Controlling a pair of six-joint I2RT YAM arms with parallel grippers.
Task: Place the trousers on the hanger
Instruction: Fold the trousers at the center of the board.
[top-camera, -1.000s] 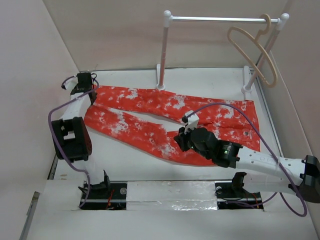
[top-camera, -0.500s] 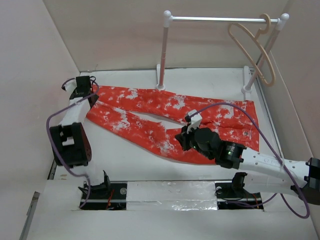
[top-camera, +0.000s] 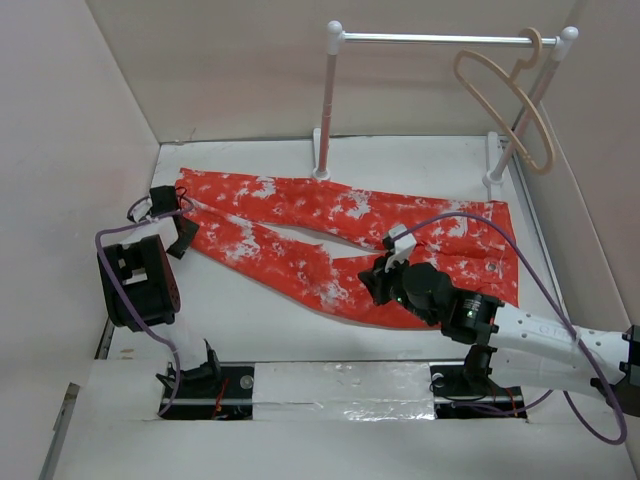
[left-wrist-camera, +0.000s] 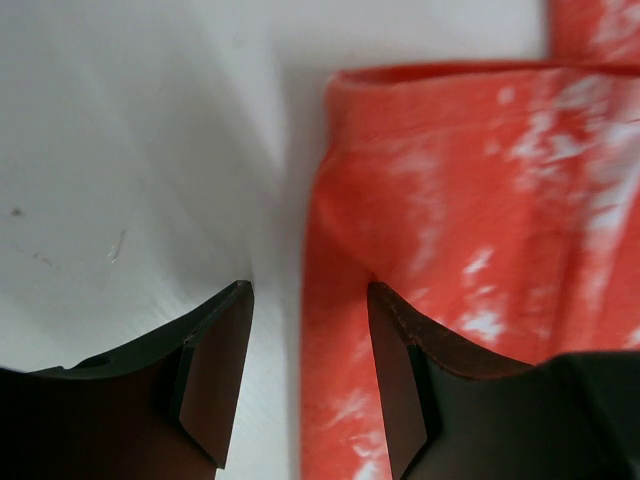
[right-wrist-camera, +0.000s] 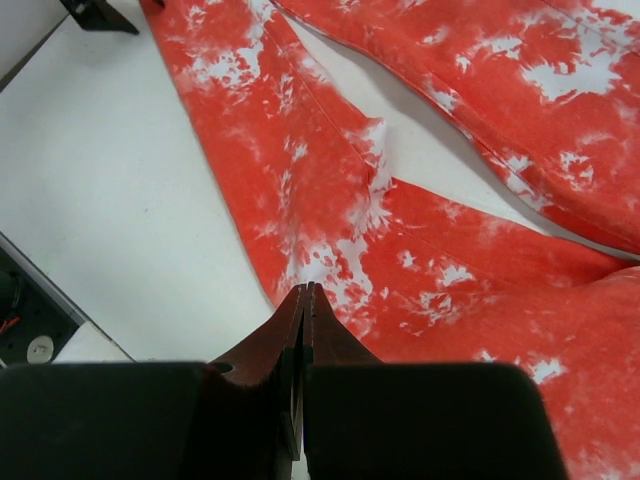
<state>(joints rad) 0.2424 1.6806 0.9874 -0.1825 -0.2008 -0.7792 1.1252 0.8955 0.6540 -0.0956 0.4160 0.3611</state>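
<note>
Overhead view of a white table (top-camera: 250, 320) with my two arms reaching in from the near edge.

At far left, my left claw (top-camera: 183, 235) sits low over the table with its jaws standing apart and nothing between them. In its wrist view, the left claw (left-wrist-camera: 310, 290) faces bare table, and the cuff end of one leg lies just ahead and to the right, with the right finger over the cloth edge.

The trousers (top-camera: 300, 205), bright orange-red with white blotches, lie flat across the middle of the table. Their long axis runs left to right: two leg cuffs at the left by my left claw, the waist at the right. The legs part in a narrow V.

Right of centre, my right claw (top-camera: 375, 285) is over the near leg, close to where the legs join. Its wrist view shows the right claw (right-wrist-camera: 305, 290) pressed fully together, tip over the trousers (right-wrist-camera: 450, 270); I see no cloth pinched in it.

At far right and at the back, the pale hanger (top-camera: 492, 106) hangs by its hook from the rail (top-camera: 440, 38) of a white rack, well apart from the trousers and above them. My right arm is the nearer one to it, so I judge the cloth must travel back and rightward.
</note>
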